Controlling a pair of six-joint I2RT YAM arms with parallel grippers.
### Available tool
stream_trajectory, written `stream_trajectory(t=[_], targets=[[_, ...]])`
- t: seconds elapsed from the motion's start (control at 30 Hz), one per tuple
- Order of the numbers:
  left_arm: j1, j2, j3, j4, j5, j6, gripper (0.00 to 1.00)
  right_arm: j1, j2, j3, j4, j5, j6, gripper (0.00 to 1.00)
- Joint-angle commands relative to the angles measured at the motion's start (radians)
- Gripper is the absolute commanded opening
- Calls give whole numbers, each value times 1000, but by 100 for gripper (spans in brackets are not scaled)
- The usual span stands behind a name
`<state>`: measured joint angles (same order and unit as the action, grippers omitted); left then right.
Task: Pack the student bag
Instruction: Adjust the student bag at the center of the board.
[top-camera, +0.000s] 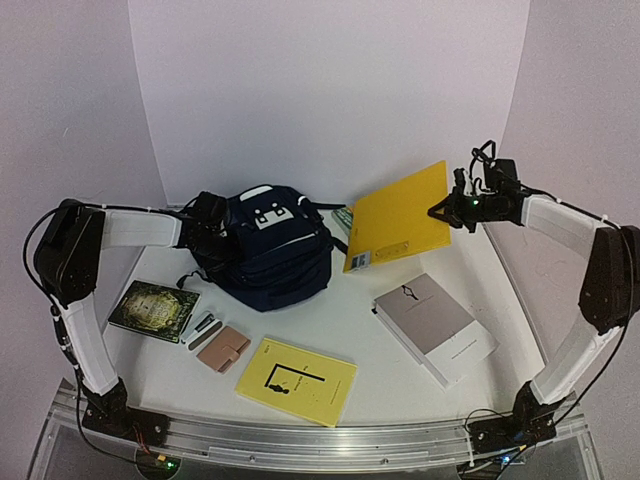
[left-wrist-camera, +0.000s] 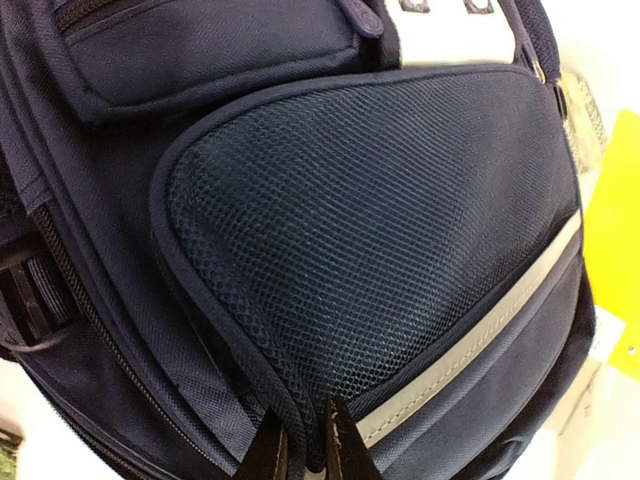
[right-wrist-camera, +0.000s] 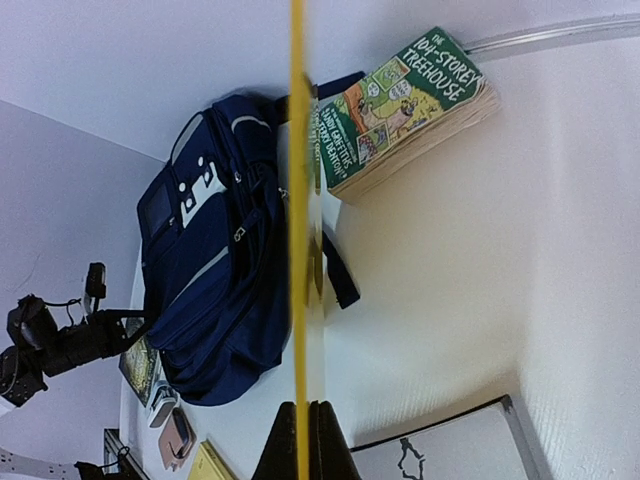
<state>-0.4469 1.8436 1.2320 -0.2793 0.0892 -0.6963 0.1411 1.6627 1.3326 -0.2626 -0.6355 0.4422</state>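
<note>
Both grippers are closed on something. The right gripper (top-camera: 440, 212) has its fingers closed on the middle of the right edge of a thin yellow book (top-camera: 398, 215), which it holds tilted, clear of the worktop (top-camera: 360, 305). Its own wrist camera shows that book only edge-on, as a narrow yellow line running up from the gripper (right-wrist-camera: 300, 440).

The left gripper (top-camera: 207, 232) is at the left side of the student bag (top-camera: 265, 250). From above its fingers cannot be made out. The left wrist view shows the gripper (left-wrist-camera: 305, 452) nearly closed, and it seems to pinch the piped seam at the point of the mesh pocket (left-wrist-camera: 370, 240).

The student bag lies at the back of the worktop, left of centre, with its white patch (top-camera: 268, 215) facing up.

The right wrist view alone shows a green book (right-wrist-camera: 405, 105) beyond the bag (right-wrist-camera: 215, 270), titled "THE 104-STOREY TREEHOUSE". From above the yellow book hides nearly all of it.

Nearer the arms lie:
- a grey-covered book (top-camera: 435, 325)
- a yellow booklet (top-camera: 297, 378) with a black figure on it
- a pink wallet (top-camera: 223, 349)
- a dark green book (top-camera: 153, 308)

The lettering on these is too small to read.
</note>
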Motion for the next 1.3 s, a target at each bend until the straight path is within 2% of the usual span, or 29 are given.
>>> stream_trajectory(t=[0.0, 0.13, 0.23, 0.3, 0.4, 0.47, 0.53, 0.6, 0.7, 0.8, 1.1, 1.17, 1.27], targets=[[-26, 4, 9, 181, 69, -140, 0, -27, -160, 4, -52, 8, -94, 0], [-38, 74, 63, 222, 74, -212, 0, -70, -203, -20, -98, -42, -85, 0], [-39, 71, 58, 304, 96, -256, 1, -74, -221, -70, -107, -113, -65, 0], [-44, 45, 82, 271, 75, -198, 15, -75, -231, -105, -112, -144, -57, 0], [-60, 10, 160, 121, 30, -1, 33, -75, -244, -161, -117, -175, -62, 0], [-70, 1, 226, -11, -18, 164, 53, -74, -243, -191, -116, -197, -62, 0], [-74, -6, 259, -103, -93, 268, 73, -73, -236, -212, -116, -227, -52, 0], [-67, -8, 279, -158, -171, 315, 83, -68, -230, -227, -116, -249, -46, 0], [-19, 32, 327, -183, -210, 344, 87, -53, -227, -239, -115, -254, -45, 0], [47, 93, 377, -139, -179, 379, 88, -35, -218, -247, -115, -256, -36, 0], [128, 406, 646, -154, -134, 506, 86, 13, -191, -250, -58, -211, 6, 0], [131, 443, 658, -180, -152, 512, 84, 27, -177, -250, -27, -188, 18, 0], [131, 429, 574, -183, -164, 484, 82, 35, -141, -236, 11, -151, 31, 0]])
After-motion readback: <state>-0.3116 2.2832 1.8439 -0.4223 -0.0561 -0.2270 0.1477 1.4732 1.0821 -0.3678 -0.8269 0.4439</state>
